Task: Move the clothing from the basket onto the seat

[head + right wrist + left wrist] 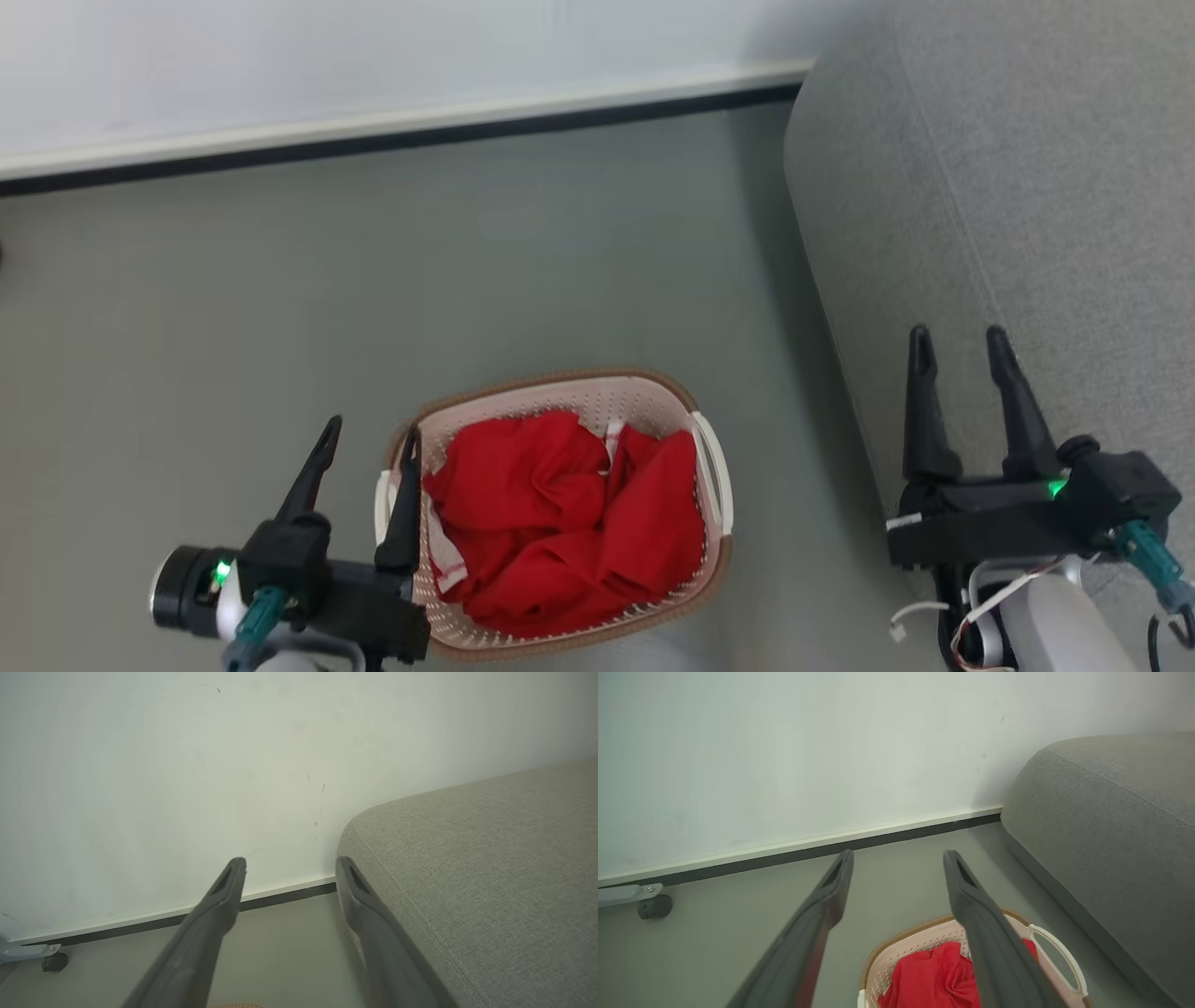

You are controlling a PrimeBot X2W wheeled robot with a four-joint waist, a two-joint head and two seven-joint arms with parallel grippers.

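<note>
Bright red clothing point(560, 532) with bits of white trim lies crumpled in the cream basket point(714, 467), which stands on the floor in the lower middle of the head view. My left gripper point(371, 441) is open, raised over the basket's left rim, nothing between its fingers. In the left wrist view the clothing point(934, 977) and basket point(1057, 954) sit under my open left gripper point(899, 856). The grey seat point(1027, 187) fills the right side. My right gripper point(960, 341) is open and empty over the seat's front edge. The right wrist view has my right gripper point(289, 863) beside the seat point(490, 868).
A white wall with a pale skirting board and dark strip point(373, 131) runs along the back. A caster wheel on a metal leg point(654, 905) stands by the wall at the left. Grey floor point(373, 280) lies between the basket and the wall.
</note>
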